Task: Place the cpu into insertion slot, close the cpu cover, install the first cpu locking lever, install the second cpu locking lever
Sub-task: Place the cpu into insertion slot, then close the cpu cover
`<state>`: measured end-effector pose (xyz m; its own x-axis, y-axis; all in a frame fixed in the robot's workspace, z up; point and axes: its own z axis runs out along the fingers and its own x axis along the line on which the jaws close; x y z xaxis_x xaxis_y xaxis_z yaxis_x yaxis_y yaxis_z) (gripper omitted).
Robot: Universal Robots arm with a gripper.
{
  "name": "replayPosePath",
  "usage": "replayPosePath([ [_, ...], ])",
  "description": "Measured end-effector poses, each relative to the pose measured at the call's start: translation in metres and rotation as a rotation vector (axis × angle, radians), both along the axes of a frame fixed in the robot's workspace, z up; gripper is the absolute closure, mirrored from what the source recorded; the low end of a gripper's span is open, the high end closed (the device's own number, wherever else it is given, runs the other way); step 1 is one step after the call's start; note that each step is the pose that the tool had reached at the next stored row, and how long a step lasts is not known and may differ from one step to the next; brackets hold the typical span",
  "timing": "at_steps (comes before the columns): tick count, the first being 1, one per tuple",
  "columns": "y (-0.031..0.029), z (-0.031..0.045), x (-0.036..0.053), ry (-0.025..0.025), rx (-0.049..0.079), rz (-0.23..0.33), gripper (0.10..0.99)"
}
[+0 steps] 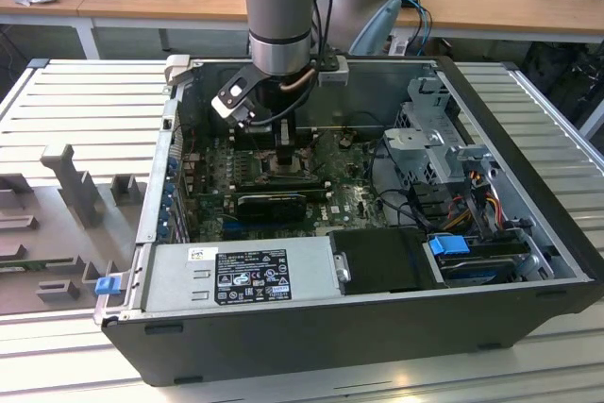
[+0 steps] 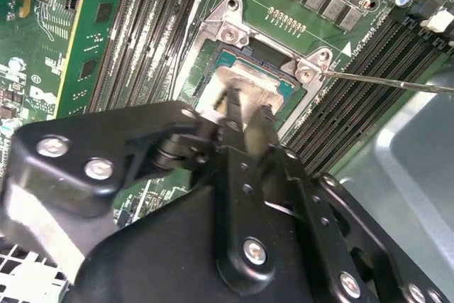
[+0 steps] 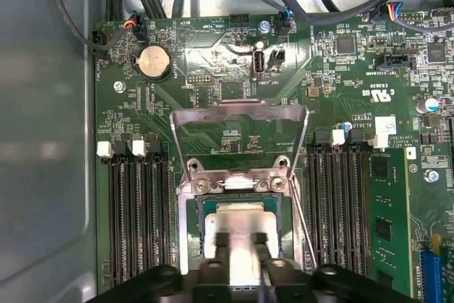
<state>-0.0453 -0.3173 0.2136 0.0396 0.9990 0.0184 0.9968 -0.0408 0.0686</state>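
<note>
One chip [image 3: 241, 218] is seen in the socket [image 3: 207, 211], directly under the claw [image 3: 242, 240]; whether it is gripped cannot be told. It should be seated flat, corners matched, with the cover [image 3: 241, 113] raised.

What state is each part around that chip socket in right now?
cpu: lying in the insertion slot, under the gripper.
insertion slot: uncovered, cpu inside.
cpu cover: swung open, off the slot.
locking lever: released, sticking out sideways.
</note>
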Motion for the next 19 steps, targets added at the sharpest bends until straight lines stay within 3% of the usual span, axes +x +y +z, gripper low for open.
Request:
replayPosePath([
  [1,0.0,0.0005,0.0,0.0001,0.0,0.0,0.871],
  [3,0.0,0.0014,0.0,0.0001,0.0,0.0,0.98],
  [15,-0.0006,0.0095,0.0004,0.0002,-0.002,0.0,0.98],
  [19,-0.0013,0.0095,0.0093,0.0018,-0.002,0.0,0.98],
])
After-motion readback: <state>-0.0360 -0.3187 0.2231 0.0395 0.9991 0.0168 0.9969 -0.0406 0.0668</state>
